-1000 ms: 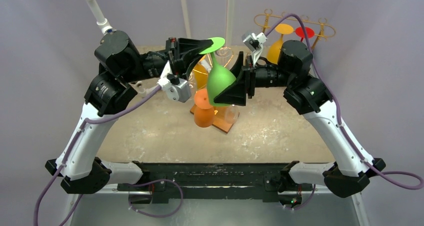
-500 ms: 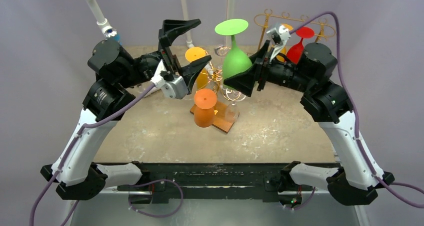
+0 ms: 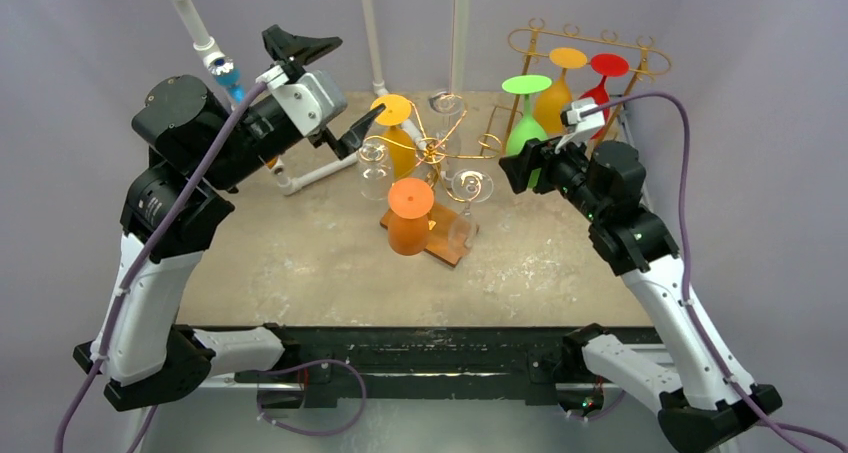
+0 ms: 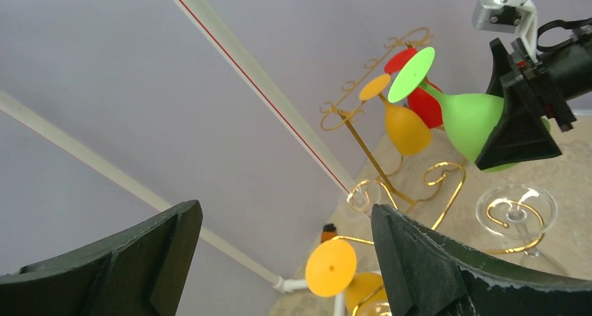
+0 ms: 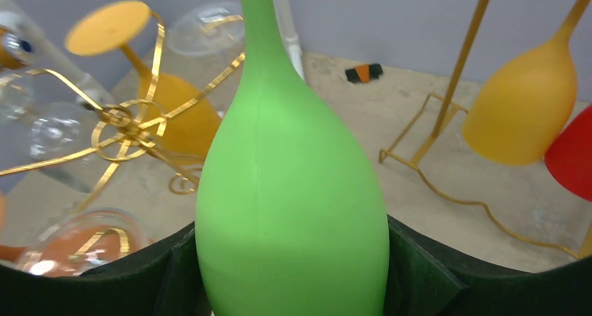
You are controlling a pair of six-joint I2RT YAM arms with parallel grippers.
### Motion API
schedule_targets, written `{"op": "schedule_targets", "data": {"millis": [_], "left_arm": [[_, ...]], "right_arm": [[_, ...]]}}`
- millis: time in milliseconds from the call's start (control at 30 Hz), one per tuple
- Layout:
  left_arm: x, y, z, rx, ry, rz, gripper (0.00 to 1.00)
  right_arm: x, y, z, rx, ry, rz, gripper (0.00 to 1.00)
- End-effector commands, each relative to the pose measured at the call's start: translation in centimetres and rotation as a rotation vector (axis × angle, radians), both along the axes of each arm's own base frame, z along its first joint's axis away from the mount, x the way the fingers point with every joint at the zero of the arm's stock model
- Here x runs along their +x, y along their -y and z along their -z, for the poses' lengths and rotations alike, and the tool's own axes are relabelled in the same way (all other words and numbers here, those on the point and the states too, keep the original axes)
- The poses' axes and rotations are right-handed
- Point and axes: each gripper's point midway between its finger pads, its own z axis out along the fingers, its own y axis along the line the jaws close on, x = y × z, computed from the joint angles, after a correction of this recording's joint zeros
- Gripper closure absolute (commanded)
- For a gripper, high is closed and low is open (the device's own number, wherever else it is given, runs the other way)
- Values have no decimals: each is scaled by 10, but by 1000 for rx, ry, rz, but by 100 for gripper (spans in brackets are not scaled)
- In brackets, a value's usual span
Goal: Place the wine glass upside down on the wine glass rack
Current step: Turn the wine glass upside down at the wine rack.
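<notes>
My left gripper [image 4: 283, 218] spread and empty, my right gripper [image 5: 292, 260] pinches the inverted green wine glass [image 3: 522, 133] by its bowl beside the gold wine glass rack [image 3: 640, 51]; next, its stem should slide into a free slot.

Top camera looks down over the table [image 3: 300, 263]; left wrist sees the green glass [image 4: 468, 121] afar at 2 o'clock, right wrist close up.

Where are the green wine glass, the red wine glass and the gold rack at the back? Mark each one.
green wine glass [image 5: 293, 211]: right wrist view, on its bowl.
red wine glass [image 3: 609, 64]: top external view, on its round foot.
gold rack at the back [image 5: 462, 65]: right wrist view, on an upright post.
</notes>
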Motion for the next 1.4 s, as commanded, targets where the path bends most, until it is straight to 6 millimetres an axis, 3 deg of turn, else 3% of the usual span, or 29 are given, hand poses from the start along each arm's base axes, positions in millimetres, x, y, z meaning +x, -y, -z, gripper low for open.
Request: {"op": "schedule_targets", "data": {"millis": [0,233,333,667,1100,1367], "left_arm": [[-6,-19,30,-29,-226,-75,0],[-25,-24,19,-62,-216,-30,0],[-30,-27,17,-69,-196,-22,0],[-26,-27,19,-63,-183,-37,0],[-19,-25,19,-62,-172,-53,0],[-16,-19,36,-43,-212,-40,0]], "right_arm": [[24,25,-5,-13,136,118,95],[46,43,21,-19,100,127,97],[49,36,36,-2,123,87,98],[67,22,56,-26,203,16,99],[78,-18,90,0,187,-145,100],[71,-42,101,-20,221,-210,100]]}}
